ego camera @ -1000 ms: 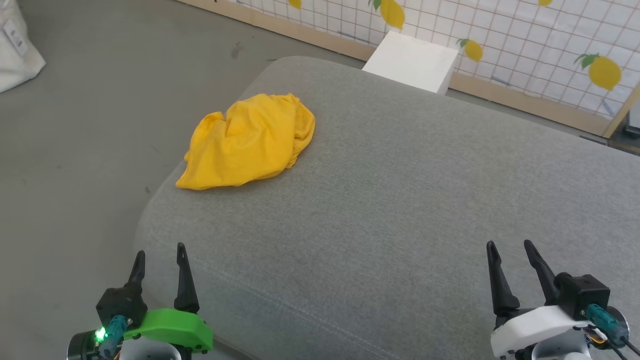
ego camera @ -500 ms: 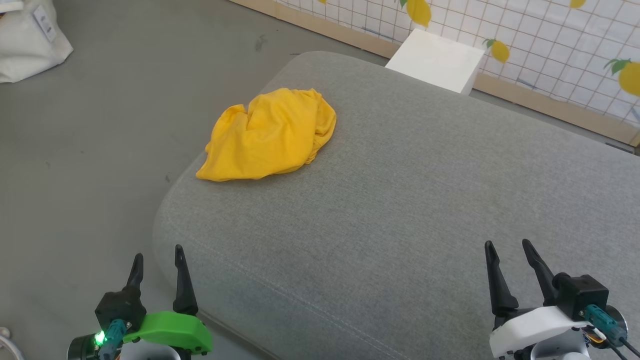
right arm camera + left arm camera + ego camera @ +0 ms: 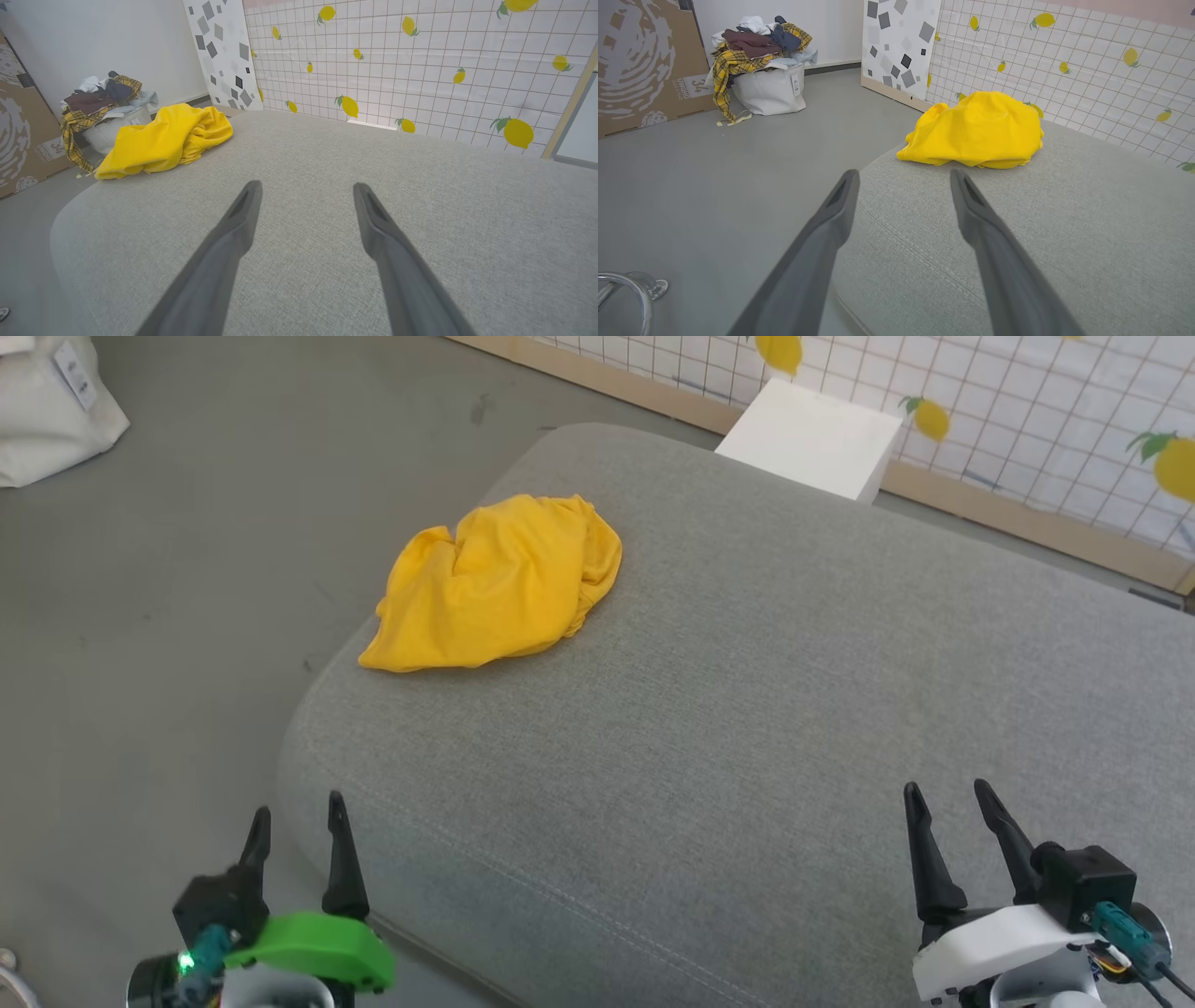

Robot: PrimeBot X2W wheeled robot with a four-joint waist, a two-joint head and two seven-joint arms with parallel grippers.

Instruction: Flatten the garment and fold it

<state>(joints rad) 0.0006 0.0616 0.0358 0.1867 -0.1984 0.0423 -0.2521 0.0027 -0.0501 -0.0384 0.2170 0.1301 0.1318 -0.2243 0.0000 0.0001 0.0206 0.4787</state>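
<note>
The garment (image 3: pixel 495 583) is a bright yellow crumpled heap lying near the far left edge of a grey cushioned surface (image 3: pixel 728 709); its plain side faces up. It also appears in the left wrist view (image 3: pixel 976 130) and the right wrist view (image 3: pixel 163 137). My left gripper (image 3: pixel 297 810) stands open at the lower left, over the cushion's near left corner, well short of the garment. Open and empty too, my right gripper (image 3: pixel 945 791) hangs at the lower right above the cushion's near edge.
A white box (image 3: pixel 810 437) stands behind the cushion against a lemon-print grid wall (image 3: pixel 1027 420). A white bag heaped with clothes (image 3: pixel 763 70) sits on the grey floor (image 3: pixel 187 569) to the left, beside a cardboard panel (image 3: pixel 640 65).
The head camera has shifted, so the whole scene slid right and slightly up in view. The garment lies as before, and both grippers remain open in their places.
</note>
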